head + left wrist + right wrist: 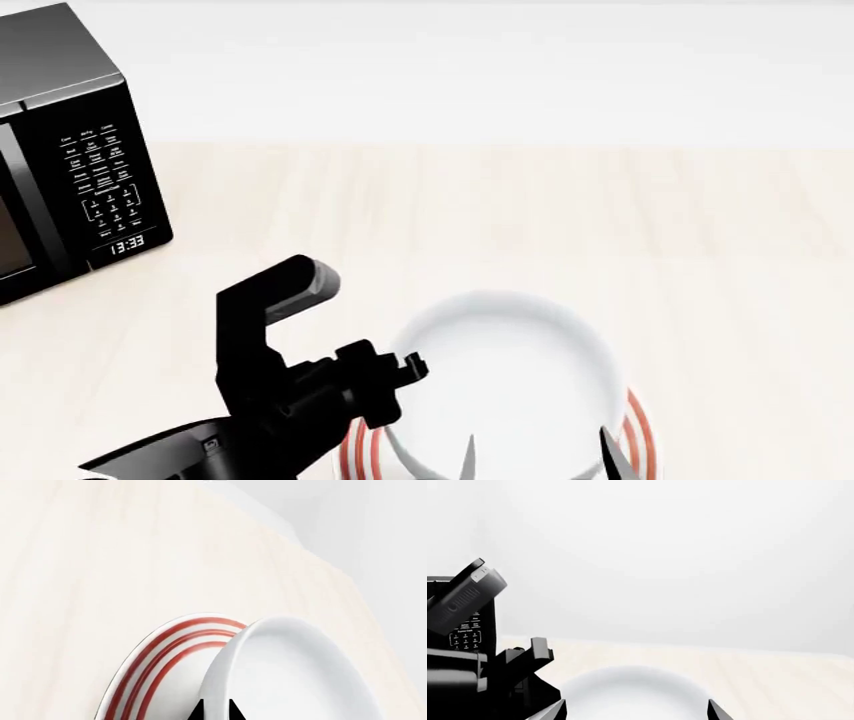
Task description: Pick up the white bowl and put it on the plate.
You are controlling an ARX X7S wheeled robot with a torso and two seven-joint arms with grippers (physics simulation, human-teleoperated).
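Observation:
The white bowl point(514, 375) is directly over the plate point(642, 437), whose red rings show on both sides of it. I cannot tell whether the bowl rests on the plate. My left gripper point(215, 711) is shut on the bowl's point(293, 680) wall, one black fingertip inside and one outside, with the plate point(157, 672) beside them. In the head view the left gripper point(407, 375) meets the bowl's left rim. My right gripper point(538, 462) stands wide open at the bowl's near side. Its fingertips point(554, 711) flank the bowl point(634, 690) without touching it.
A black microwave point(67, 160) stands at the back left of the pale wooden table point(601, 230), its keypad facing right. A white wall runs behind the table's far edge. The left arm's black links point(467, 600) fill the left of the right wrist view.

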